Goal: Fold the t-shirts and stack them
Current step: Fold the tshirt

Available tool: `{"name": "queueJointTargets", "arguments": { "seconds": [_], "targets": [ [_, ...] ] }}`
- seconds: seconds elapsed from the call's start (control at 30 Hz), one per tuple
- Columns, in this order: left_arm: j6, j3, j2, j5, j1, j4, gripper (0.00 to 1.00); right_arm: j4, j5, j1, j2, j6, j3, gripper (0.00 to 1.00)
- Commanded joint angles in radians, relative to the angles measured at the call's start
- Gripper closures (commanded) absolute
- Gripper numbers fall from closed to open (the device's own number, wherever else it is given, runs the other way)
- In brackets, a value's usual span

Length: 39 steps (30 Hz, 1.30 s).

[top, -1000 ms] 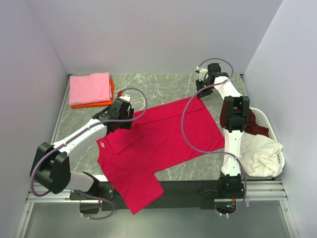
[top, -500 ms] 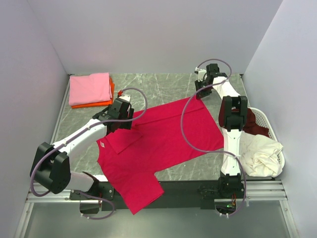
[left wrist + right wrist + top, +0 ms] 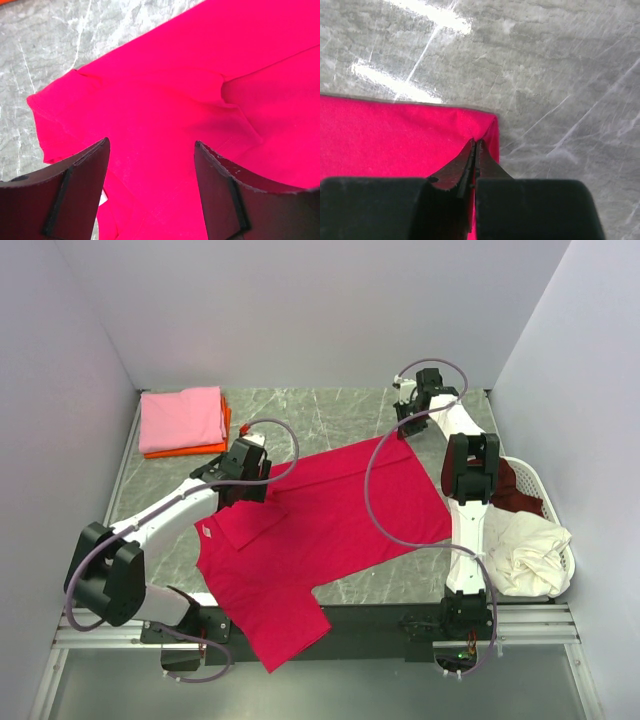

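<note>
The right pincer [image 3: 474, 145] is pressed together, pinching the far corner of the crimson t-shirt [image 3: 385, 140], which lies spread on the grey marbled desk [image 3: 545, 60]. The left pincer [image 3: 150, 150] hangs spread above a folded-over flap of that shirt. At far left, a folded pink t-shirt [image 3: 182, 418] tops an orange t-shirt [image 3: 190, 451]. At right, the white basket [image 3: 548, 483] holds a cream t-shirt [image 3: 525, 550] and a maroon t-shirt [image 3: 515, 492]. The neck label [image 3: 207, 531] is too small to read.
</note>
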Motion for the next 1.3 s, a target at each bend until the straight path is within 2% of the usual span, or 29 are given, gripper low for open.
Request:
{"name": "queueJointTargets", "arguments": {
  "seconds": [0.0, 0.3, 0.6, 0.73, 0.83, 0.87, 0.93, 0.97, 1.0, 1.07, 1.2, 1.27],
  "targets": [
    [-0.002, 0.001, 0.018, 0.010, 0.004, 0.023, 0.27, 0.049, 0.020, 0.010, -0.048, 0.023, 0.053, 1.00],
    [-0.004, -0.004, 0.030, 0.009, 0.003, 0.026, 0.27, 0.150, 0.028, 0.023, -0.068, 0.073, 0.000, 1.00],
    [-0.013, 0.001, 0.041, -0.004, 0.003, 0.026, 0.27, 0.236, 0.103, 0.035, -0.065, 0.118, -0.005, 1.00],
    [-0.088, 0.004, 0.036, -0.068, 0.023, 0.017, 0.28, 0.251, 0.130, 0.041, -0.053, 0.136, 0.009, 1.00],
    [-0.220, -0.007, -0.003, -0.033, 0.119, 0.023, 0.35, 0.244, 0.133, 0.046, -0.044, 0.139, 0.023, 1.00],
    [-0.290, -0.045, -0.020, 0.077, 0.214, 0.038, 0.44, 0.244, 0.135, 0.046, -0.041, 0.139, 0.023, 1.00],
    [-0.362, -0.108, -0.056, 0.191, 0.321, 0.087, 0.57, 0.248, 0.140, 0.046, -0.042, 0.141, 0.023, 1.00],
    [-0.427, -0.143, -0.083, 0.237, 0.428, 0.135, 0.67, 0.248, 0.143, 0.046, -0.041, 0.141, 0.024, 1.00],
    [-0.456, -0.203, -0.089, 0.333, 0.476, 0.161, 0.71, 0.248, 0.144, 0.046, -0.039, 0.141, 0.027, 1.00],
    [-0.505, -0.239, -0.080, 0.389, 0.582, 0.190, 0.72, 0.241, 0.141, 0.046, -0.035, 0.141, 0.038, 1.00],
    [-0.570, -0.223, -0.005, 0.391, 0.673, 0.202, 0.69, 0.230, 0.141, 0.047, -0.024, 0.144, 0.060, 1.00],
    [-0.577, -0.211, 0.048, 0.453, 0.704, 0.224, 0.66, 0.231, 0.143, 0.047, -0.019, 0.144, 0.063, 1.00]
  ]
}}
